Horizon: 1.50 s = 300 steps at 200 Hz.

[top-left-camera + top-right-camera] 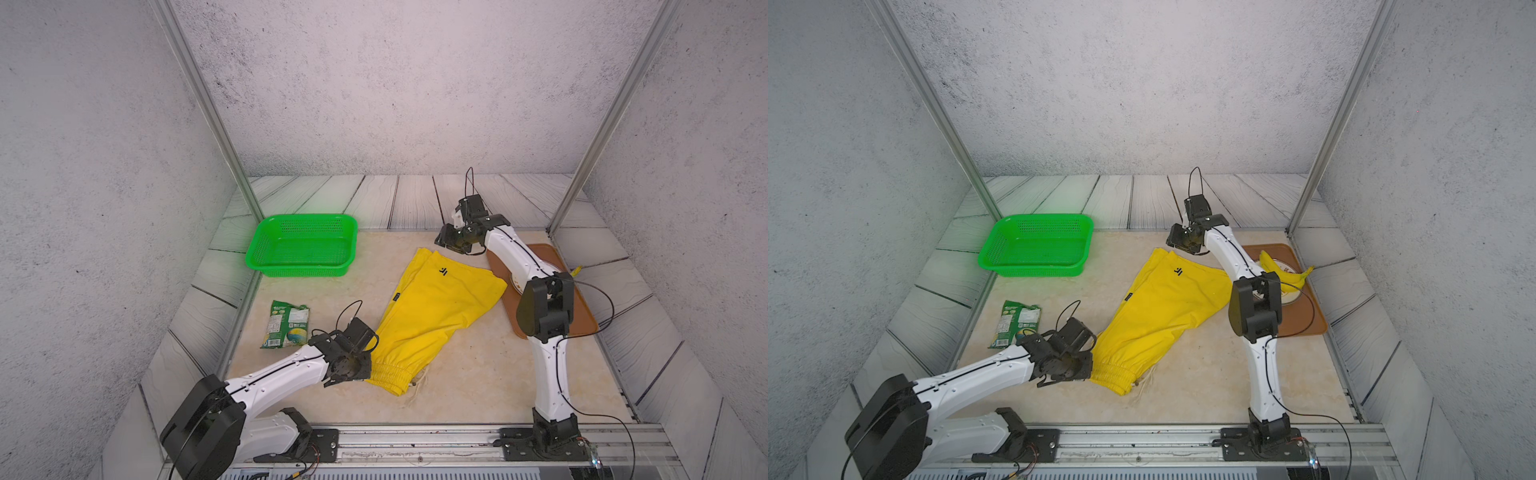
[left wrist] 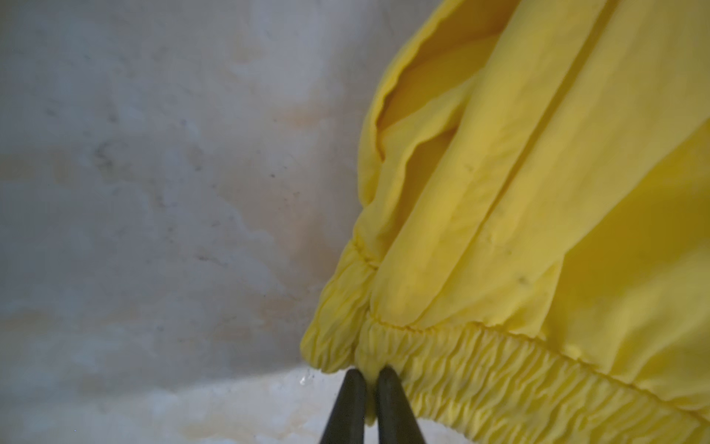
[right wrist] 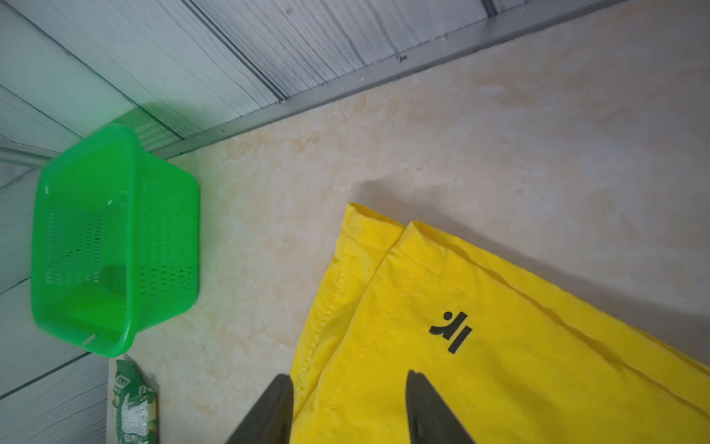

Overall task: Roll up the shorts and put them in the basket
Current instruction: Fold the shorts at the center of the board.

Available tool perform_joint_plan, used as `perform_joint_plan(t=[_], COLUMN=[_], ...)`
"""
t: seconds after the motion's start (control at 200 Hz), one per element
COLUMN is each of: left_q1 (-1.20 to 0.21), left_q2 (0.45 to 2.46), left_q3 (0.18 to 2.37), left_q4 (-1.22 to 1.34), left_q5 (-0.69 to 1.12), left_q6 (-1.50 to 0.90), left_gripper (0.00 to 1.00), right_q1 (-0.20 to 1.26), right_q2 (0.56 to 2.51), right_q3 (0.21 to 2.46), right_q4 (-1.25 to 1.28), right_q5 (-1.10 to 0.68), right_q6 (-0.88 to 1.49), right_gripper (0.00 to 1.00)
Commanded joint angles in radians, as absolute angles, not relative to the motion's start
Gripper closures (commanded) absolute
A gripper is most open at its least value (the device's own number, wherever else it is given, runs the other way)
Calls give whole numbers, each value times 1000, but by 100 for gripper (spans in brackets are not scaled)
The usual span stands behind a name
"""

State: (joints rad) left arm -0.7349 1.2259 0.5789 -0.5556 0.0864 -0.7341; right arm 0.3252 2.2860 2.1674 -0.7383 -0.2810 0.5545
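Yellow shorts (image 1: 436, 316) lie flat on table (image 1: 478, 374), legs stacked, no roll yet | L claw (image 2: 370, 374) pinching waistband (image 2: 461, 365) edge | R claw (image 3: 349, 376) spread over leg end, holds nothing | to do: whole roll, I think

Tabletop (image 1: 465, 374): beige marble-look slab with a wood-plank border around it. Directly on it:
- green basket (image 1: 305, 270), upright, far left corner
- green snack packet (image 1: 286, 324), flat, near the left edge, on the near side of the basket
- yellow shorts (image 1: 436, 307), spread flat mid-table, waistband at the near end, leg hems at the far end
- brown tray (image 1: 582, 316), right edge; one corner of the shorts reaches its rim
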Motion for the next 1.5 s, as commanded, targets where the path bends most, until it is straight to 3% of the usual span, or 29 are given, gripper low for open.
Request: perform_joint_plan(t=[0.0,0.31,0.53,0.886,1.241,1.496], left_q1=[-733,-829,-840,-848,-852,-860], left_q2=[1275,1367,1354,1341,1322,1345], left_q3=[535,567,554,537,519,514], left_q4=[-534,-476,-475,-468,-466,-463], left_q5=[190,236,229,226,249,252], left_q6=[-719,-682,-686,-692,-682,-675], left_gripper=[98,100,100,100,100,100], right_q1=[347,412,417,418,463,477], right_q2=[2355,2541,2566,2571,2395,2560], right_q3=[2223,2425,2406,2412,2345,2455], right_q4=[-821,-929,-961,-959,-757,-708], right_q5=[-255,-178,-41,-49,-103,-178], right_q6=[588,630,651,649,625,673], right_gripper=[47,47,53,100,100,100])
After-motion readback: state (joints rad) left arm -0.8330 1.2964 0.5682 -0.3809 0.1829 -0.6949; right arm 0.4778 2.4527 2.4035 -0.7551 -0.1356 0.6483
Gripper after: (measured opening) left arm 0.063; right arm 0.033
